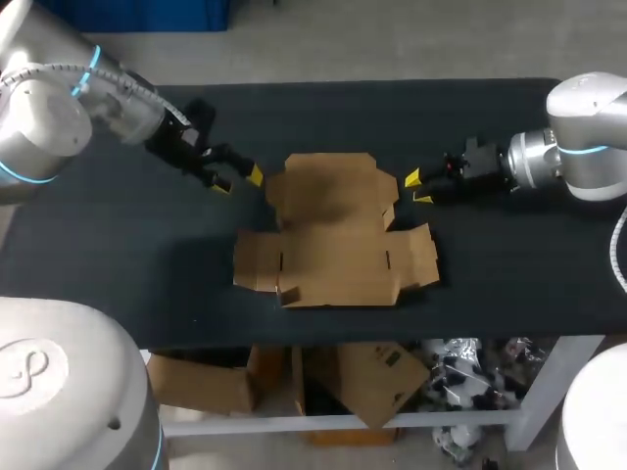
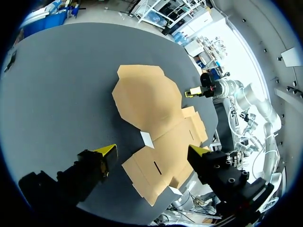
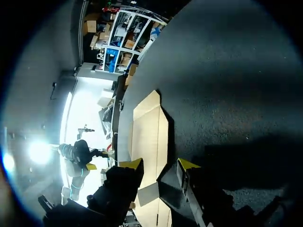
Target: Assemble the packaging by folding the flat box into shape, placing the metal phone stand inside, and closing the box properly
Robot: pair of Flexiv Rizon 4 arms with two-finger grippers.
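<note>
A flat brown cardboard box (image 1: pixel 333 230) lies unfolded in the middle of the black table, its flaps spread out. My left gripper (image 1: pixel 239 180) hovers open just off the box's far left corner. In the left wrist view the box (image 2: pixel 151 111) lies ahead of and partly between that gripper's (image 2: pixel 154 151) wide-apart fingers, below them. My right gripper (image 1: pixel 418 188) stands at the box's right edge, fingers apart. In the right wrist view an edge of the box (image 3: pixel 149 130) reaches between that gripper's (image 3: pixel 160 164) yellow tips, and neither tip visibly presses on it.
Bare black tabletop (image 1: pixel 118 255) surrounds the box on all sides. The box's near flaps lie close to the table's front edge (image 1: pixel 392 338). My right arm's gripper (image 2: pixel 194 91) shows across the box in the left wrist view.
</note>
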